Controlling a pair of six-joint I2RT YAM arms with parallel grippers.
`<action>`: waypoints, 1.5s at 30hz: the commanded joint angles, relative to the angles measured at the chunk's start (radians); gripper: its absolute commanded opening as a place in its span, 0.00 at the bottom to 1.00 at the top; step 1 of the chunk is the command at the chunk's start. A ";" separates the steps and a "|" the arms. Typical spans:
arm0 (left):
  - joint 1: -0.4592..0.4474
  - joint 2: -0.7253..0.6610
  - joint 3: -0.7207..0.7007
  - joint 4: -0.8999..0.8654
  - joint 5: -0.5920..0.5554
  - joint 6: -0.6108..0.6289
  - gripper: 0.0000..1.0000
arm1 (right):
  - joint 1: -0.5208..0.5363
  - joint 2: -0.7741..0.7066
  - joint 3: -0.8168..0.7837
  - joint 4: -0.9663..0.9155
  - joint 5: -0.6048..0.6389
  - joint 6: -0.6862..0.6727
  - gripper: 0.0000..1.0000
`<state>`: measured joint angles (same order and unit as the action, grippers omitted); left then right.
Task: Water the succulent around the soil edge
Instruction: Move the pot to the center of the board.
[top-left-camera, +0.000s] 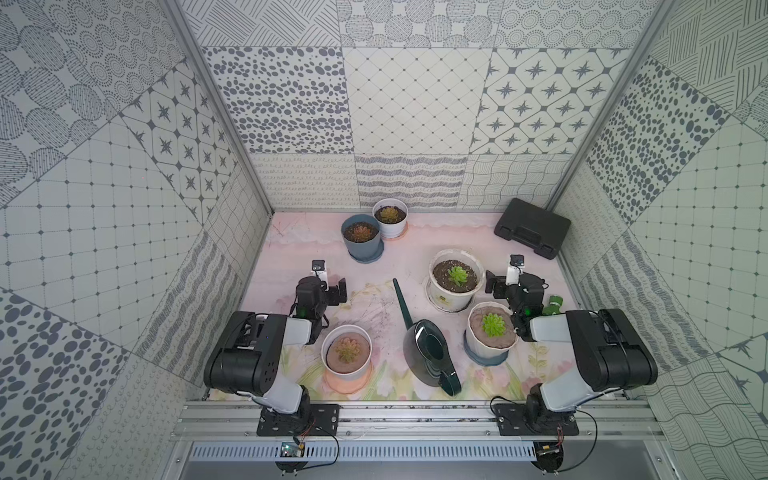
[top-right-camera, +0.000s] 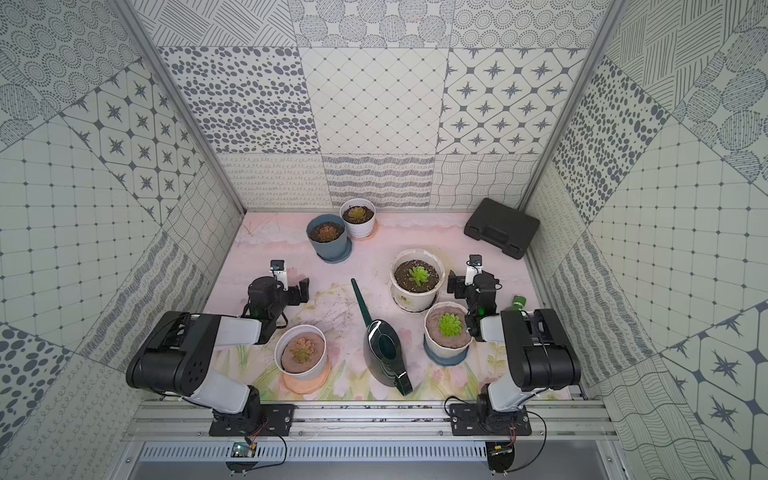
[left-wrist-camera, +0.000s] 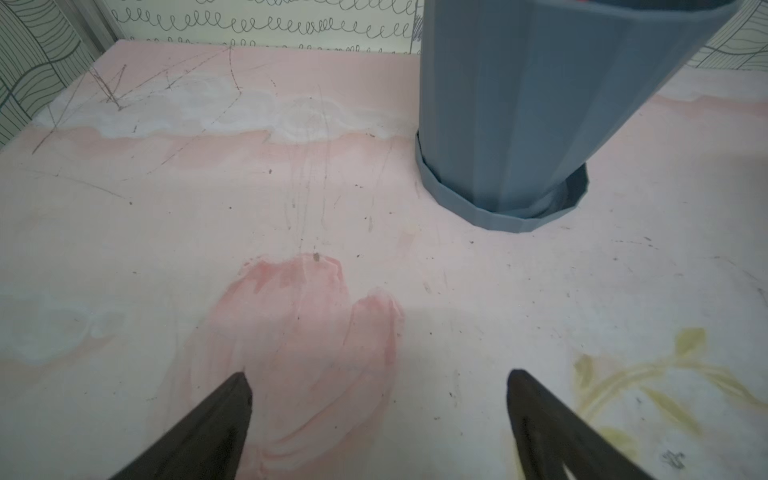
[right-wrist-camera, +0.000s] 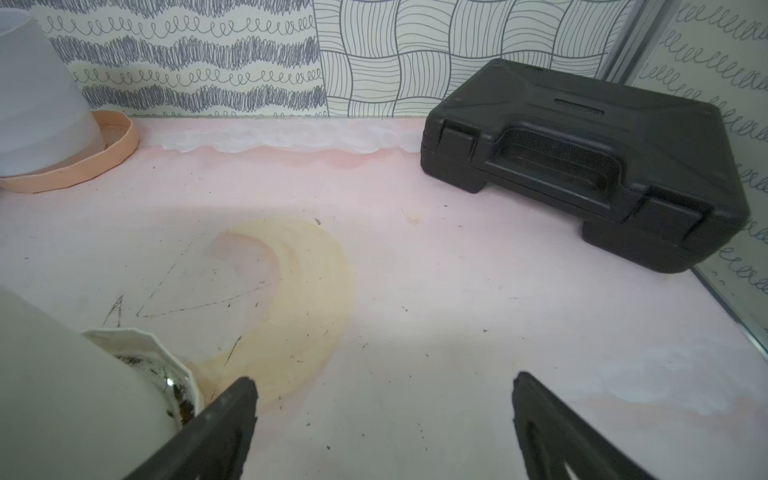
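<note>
Watering has not begun, by the look of things: the dark green plastic watering can (top-left-camera: 430, 353) stands on the pink painted tabletop (top-left-camera: 291, 249) with no gripper on it, its long spout aimed toward the back wall. Just beside it, on the right arm's side, sits the small bright green spiky succulent (top-left-camera: 493, 325) in its white fluted pot (top-left-camera: 490, 353) on a blue-grey saucer (top-left-camera: 478, 360); the tan soil edge (top-left-camera: 478, 337) looks dry and even in both top views. The left gripper (left-wrist-camera: 378, 378) and the right gripper (right-wrist-camera: 384, 380) each stand spread wide with only bare table between the fingers, holding nothing. All of it is left: take the can's handle, carry it over the pot, tip it and circle the soil rim, keeping off the rosette
</note>
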<state>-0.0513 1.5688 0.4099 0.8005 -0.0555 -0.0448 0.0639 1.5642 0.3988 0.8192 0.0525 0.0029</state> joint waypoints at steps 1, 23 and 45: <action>-0.004 0.000 0.002 0.037 0.020 0.012 0.99 | -0.001 -0.014 0.005 0.029 -0.006 -0.002 0.98; -0.002 -0.003 -0.001 0.042 0.020 0.011 0.99 | -0.029 -0.013 0.012 0.015 -0.016 0.031 0.98; -0.052 -0.763 0.222 -0.886 0.234 -0.683 0.99 | 0.069 -0.701 0.554 -1.658 0.399 0.692 0.98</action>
<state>-0.0967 0.9276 0.5667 0.2245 -0.0650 -0.4416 0.1020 0.8707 0.8558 -0.4561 0.4351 0.5175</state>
